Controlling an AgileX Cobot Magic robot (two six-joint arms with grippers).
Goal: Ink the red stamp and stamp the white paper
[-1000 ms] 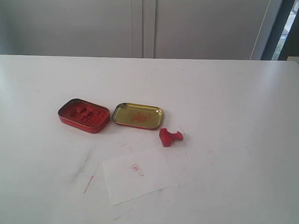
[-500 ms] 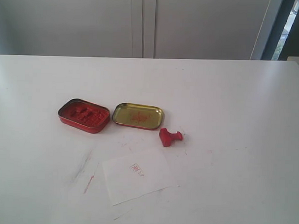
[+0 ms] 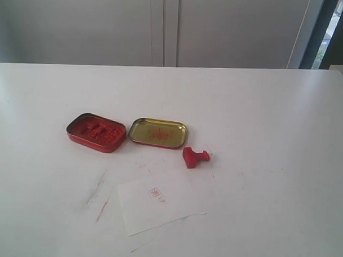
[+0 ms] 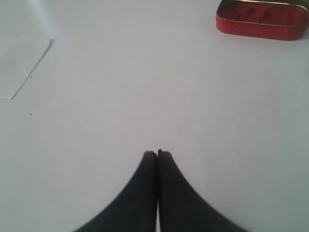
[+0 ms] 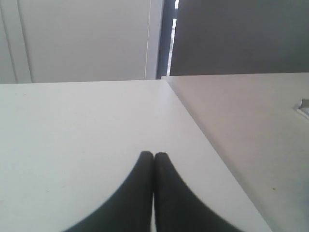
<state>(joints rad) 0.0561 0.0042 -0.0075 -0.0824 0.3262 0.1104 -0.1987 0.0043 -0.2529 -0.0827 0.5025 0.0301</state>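
1. no change is seen across the last second: the red stamp [image 3: 195, 157], the white paper [image 3: 159, 202], the red-filled tin [image 3: 96, 132] and the gold-lined lid [image 3: 158, 132] are found just where they were, and neither arm is shown in the exterior view.
2. the left pincer [image 4: 157, 153] is pressed together on nothing. the tin is seen well ahead of its tips, and a corner of the paper ahead on the other side, both well apart from it.
3. the right pincer [image 5: 154, 154] is likewise closed and empty, and none of the task's things are seen ahead of it.
4. the stamp is laid on its side just beside the lid, untouched by either pincer.
5. a red imprint [image 3: 156, 194] is already borne by the paper. though the things on the table are still, the right pincer is being lowered.
6. wide bare table [image 3: 262, 109] is left around both pincers. a table edge [image 5: 203, 130] is seen ahead of the right one, so room there is judged narrower.
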